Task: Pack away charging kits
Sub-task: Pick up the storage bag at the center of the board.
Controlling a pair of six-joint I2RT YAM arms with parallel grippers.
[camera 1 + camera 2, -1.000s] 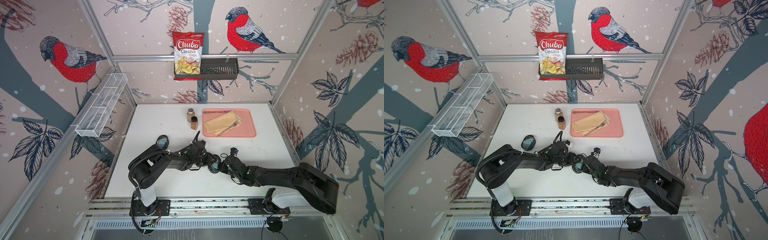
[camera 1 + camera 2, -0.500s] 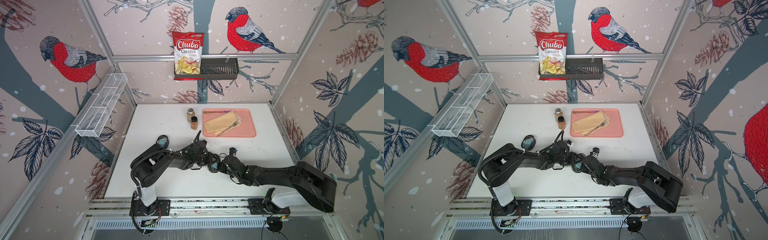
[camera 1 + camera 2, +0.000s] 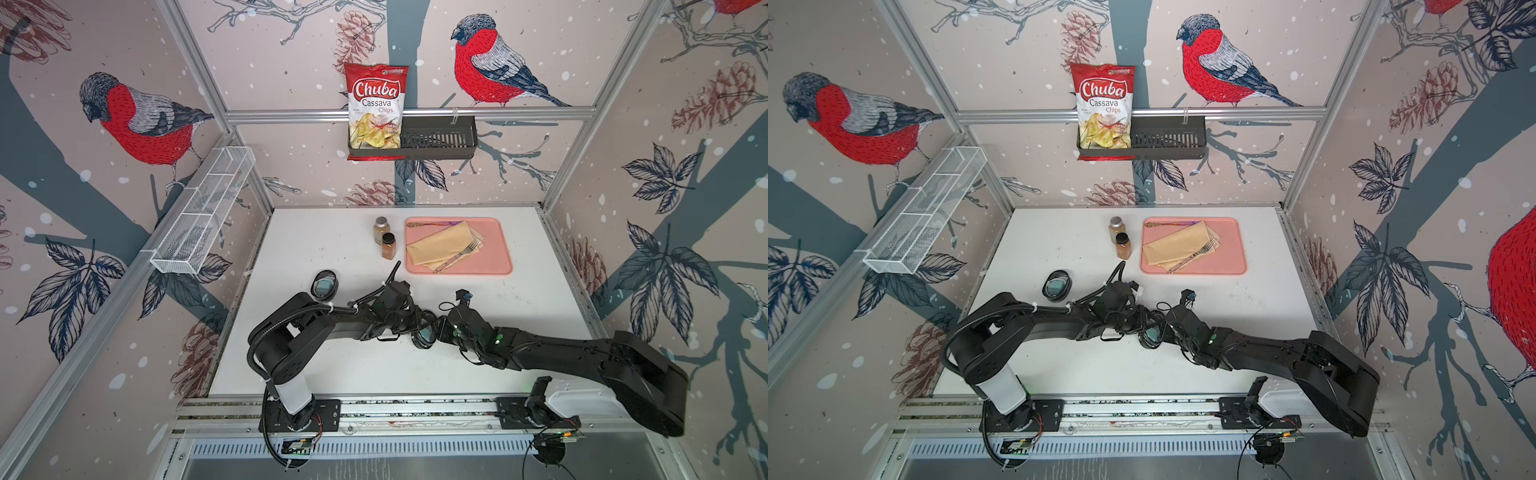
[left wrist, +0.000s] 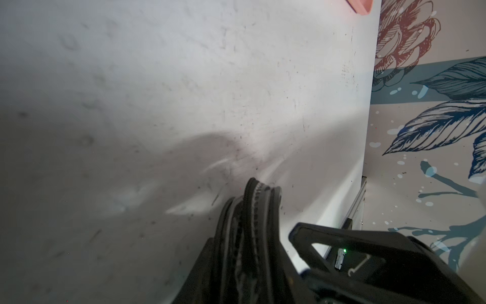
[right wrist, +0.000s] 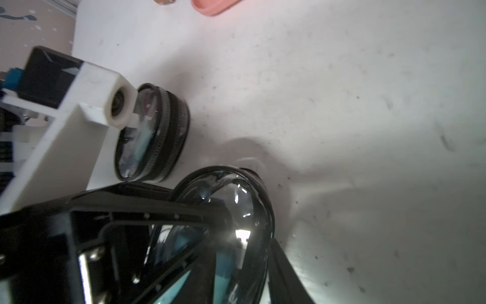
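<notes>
A scuffed white table (image 3: 316,237) floors a booth papered with red-breasted birds. In both top views the two arms meet low over its front middle, where the left gripper (image 3: 413,329) and the right gripper (image 3: 437,332) crowd around one oval case (image 3: 424,336). Against the top views of a second ago, the right wrist has crept slightly upward. The meeting spot and a second case (image 3: 324,285) near the table's left edge have not shifted, so I judge this kit to be mid-closing or mid-handover, not yet put away. The spice jars (image 3: 385,239) and pink tray (image 3: 500,232) stand behind, well apart, and bare table lies to the right and toward the front rail. The left wrist view shows the case (image 4: 252,223) edge-on, with open table beyond it as far as the side wall; how those jaws stand I cannot tell. The right wrist view shows black fingers (image 5: 147,210) straddling the case (image 5: 244,210), with a teal charger (image 5: 181,244) inside; whether they press it I cannot tell.
</notes>
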